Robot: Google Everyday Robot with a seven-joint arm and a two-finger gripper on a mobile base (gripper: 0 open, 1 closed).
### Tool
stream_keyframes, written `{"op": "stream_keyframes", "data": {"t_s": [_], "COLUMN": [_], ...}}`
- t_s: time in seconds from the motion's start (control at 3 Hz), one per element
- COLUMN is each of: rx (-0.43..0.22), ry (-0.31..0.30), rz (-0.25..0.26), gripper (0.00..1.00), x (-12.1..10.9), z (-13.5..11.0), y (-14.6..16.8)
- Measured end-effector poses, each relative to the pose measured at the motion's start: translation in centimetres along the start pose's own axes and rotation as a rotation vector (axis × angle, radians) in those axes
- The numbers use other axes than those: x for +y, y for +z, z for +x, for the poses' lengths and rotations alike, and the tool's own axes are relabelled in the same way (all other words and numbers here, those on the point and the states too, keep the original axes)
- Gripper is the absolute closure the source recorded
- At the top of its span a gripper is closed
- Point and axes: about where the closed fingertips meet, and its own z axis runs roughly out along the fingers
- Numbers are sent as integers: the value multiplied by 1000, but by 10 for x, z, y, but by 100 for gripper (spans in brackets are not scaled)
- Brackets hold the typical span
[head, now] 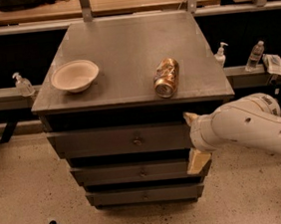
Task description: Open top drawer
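At right end of top drawer (118, 141), hand (194, 139), fingers spread wide, gripping nothing.

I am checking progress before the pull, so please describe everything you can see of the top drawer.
The top drawer is the uppermost of three, directly under the cabinet top. Its front is flat, grey and metal-looking, with one small round knob at its middle. It looks shut; no inside shows. The gripper is at its right end, open, its fingers spanning the front's height, away from the knob; whether it touches, I cannot tell.
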Motion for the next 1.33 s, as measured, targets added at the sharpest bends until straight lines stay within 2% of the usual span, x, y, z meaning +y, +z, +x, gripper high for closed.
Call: {"op": "stream_keyframes", "data": {"t_s": [0.67,1.0,1.33], "rx": [16,24,10], "ry": [-54,-86,-87], "rz": [32,11,-23], "gripper": [0,0,0], "x": [-8,-11,-12], "z": [-4,-5,-3], "y": [13,29,42]}}
